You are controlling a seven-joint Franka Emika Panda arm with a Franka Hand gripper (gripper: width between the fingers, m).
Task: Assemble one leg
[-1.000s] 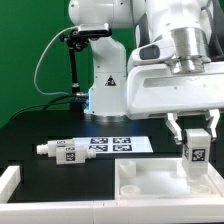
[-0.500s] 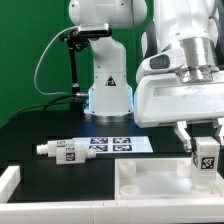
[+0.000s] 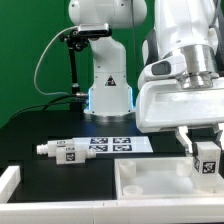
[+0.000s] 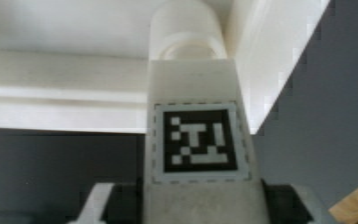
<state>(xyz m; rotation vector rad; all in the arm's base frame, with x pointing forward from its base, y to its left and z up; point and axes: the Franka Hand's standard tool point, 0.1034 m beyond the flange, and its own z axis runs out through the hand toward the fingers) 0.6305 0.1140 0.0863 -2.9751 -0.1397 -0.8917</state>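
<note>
Where the arm (image 3: 185, 60) comes down at the exterior view's right, the hand (image 3: 206, 150) is clenched on the leg (image 3: 208, 160). I note a stubby white post held upright, its black-and-white tag (image 3: 209, 157) facing the camera.

Position of the leg: it hangs over the right-hand portion of the tray-shaped part (image 3: 140, 166), a large white piece with raised rims lying on the black counter (image 3: 30, 130) at the near edge. Whether the post's lower end touches the tray cannot be told from this view.

Wrist view: the leg (image 4: 194, 100) runs straight away from the camera, tag (image 4: 197, 142) uppermost. The fingers (image 4: 108, 205) press against both its flanks, with no gap seen on either side. The hand (image 4: 194, 205) is centred on the post. Beyond the post's rounded far end lies the white surface of the tray-shaped part (image 4: 69, 70); contact there is likewise unclear.

Other items: two more legs lie on their sides on the counter towards the exterior view's left, just beside the marker board (image 3: 118, 144) and well apart from the hand. Another white piece (image 3: 8, 182) shows at the lower left corner, cut by the frame edge. I cannot tell what it is.
</note>
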